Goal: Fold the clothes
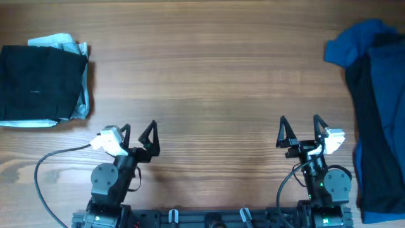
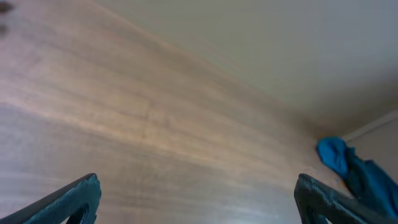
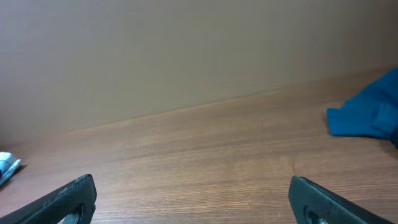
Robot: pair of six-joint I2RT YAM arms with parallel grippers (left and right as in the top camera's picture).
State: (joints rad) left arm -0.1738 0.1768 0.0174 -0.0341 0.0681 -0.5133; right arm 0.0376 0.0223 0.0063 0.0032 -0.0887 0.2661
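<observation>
Seen from overhead, a wooden table (image 1: 209, 69) fills the frame, its middle bare. At about nine o'clock, against the left edge, lies a folded black garment (image 1: 38, 85), squared and flat. Pale blue fabric (image 1: 63, 42) pokes out beneath its top and right sides.

At three o'clock, along the right edge, is a loose heap. In it a royal-blue garment (image 1: 361, 43) is bunched at the top, toward two o'clock. A dark navy garment (image 1: 380, 126) is draped over it and runs down toward four o'clock.

The left gripper (image 1: 138, 126) sits at about seven o'clock, its two fingers spread wide and pointing toward twelve, holding nothing. A grey cable (image 1: 47, 158) loops off its arm toward the lower left. The right gripper (image 1: 299, 120) sits at about five o'clock, likewise spread wide and empty, near the heap but not touching it.

Both wrist views show dark finger tips far apart over bare wood. The blue cloth appears off at three to four o'clock.
</observation>
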